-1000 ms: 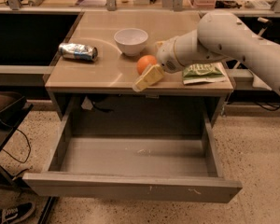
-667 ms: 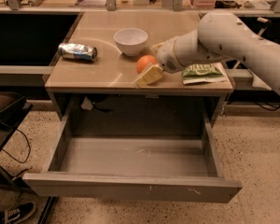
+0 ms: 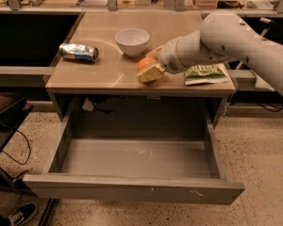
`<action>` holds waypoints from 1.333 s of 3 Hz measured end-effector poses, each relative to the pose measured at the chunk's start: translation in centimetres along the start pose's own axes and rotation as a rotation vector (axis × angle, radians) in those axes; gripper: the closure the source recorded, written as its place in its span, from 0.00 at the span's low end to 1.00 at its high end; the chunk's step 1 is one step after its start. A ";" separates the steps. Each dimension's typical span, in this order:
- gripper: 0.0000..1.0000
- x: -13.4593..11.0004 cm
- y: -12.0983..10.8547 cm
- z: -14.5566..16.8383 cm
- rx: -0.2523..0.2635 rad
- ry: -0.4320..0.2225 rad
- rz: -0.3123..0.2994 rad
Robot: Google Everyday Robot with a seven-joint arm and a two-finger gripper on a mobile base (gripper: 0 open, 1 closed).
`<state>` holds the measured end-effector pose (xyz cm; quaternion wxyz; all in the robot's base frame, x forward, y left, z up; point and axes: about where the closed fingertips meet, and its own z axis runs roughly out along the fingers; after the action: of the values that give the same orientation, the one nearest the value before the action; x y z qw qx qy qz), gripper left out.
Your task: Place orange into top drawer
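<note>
The orange (image 3: 143, 63) is at the front middle of the tabletop, just in front of the white bowl (image 3: 132, 41). My gripper (image 3: 150, 65) comes in from the right and is shut on the orange, with one pale finger (image 3: 151, 73) in front of it and the other behind it. The top drawer (image 3: 132, 189) is pulled fully open below the table. Its grey inside (image 3: 137, 157) holds nothing, and its front panel has small pale scratches.
A crushed silver can (image 3: 79, 52) lies at the table's left. A green snack bag (image 3: 205, 73) lies at the right front, under my arm (image 3: 236, 36). A counter with clutter runs behind the table. A dark cart (image 3: 4, 121) and cables stand at the left.
The gripper has closed on the orange at the table's front. Nothing else has moved.
</note>
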<state>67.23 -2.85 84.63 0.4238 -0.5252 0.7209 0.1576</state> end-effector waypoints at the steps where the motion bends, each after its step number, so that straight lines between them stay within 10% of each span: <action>1: 0.89 -0.2 1.9 -1.2 -0.002 -0.045 -0.004; 3: 1.00 -7.2 11.9 -8.1 0.170 -0.215 -0.077; 4: 1.00 -6.3 17.8 -7.8 0.222 -0.198 -0.046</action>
<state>48.45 2.92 90.27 0.5517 -0.4732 0.6766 0.1180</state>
